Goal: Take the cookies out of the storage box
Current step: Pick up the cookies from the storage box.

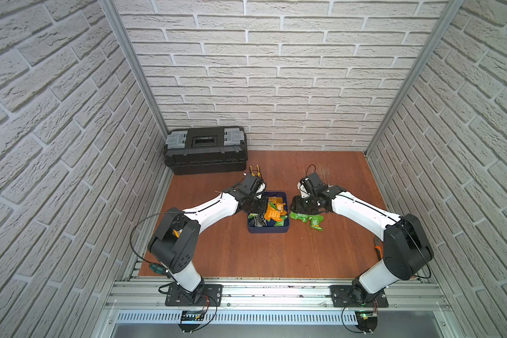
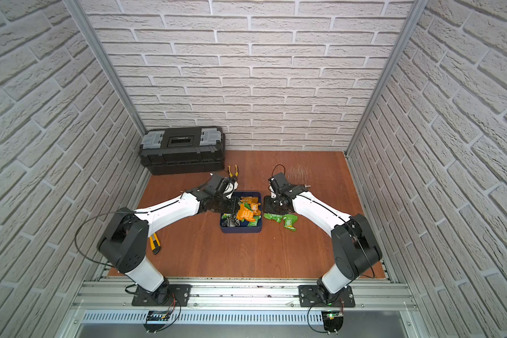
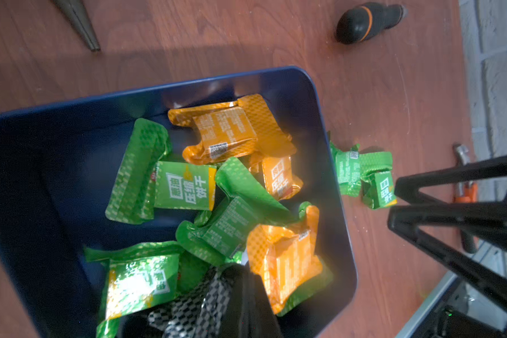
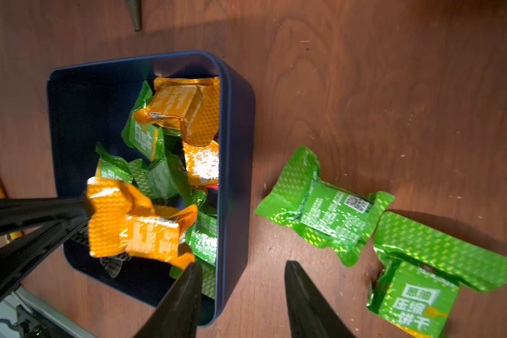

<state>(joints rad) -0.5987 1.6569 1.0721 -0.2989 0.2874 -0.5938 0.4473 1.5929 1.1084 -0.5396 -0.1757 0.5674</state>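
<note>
The box (image 1: 268, 230) sits centre, most cookies (image 1: 272, 212) inside, two green ones (image 1: 308, 219) just right of it. They look light, crinkly, slippery: pinch a flat end seam. Your left gripper (image 4: 86, 212) clamps an orange packet (image 4: 135, 225); your right gripper (image 4: 242, 263) stands apart, empty.

A lab test cell: brick-print panels (image 1: 275, 73), aluminium frame (image 1: 275, 292), black toolbox (image 1: 205, 152).
</note>
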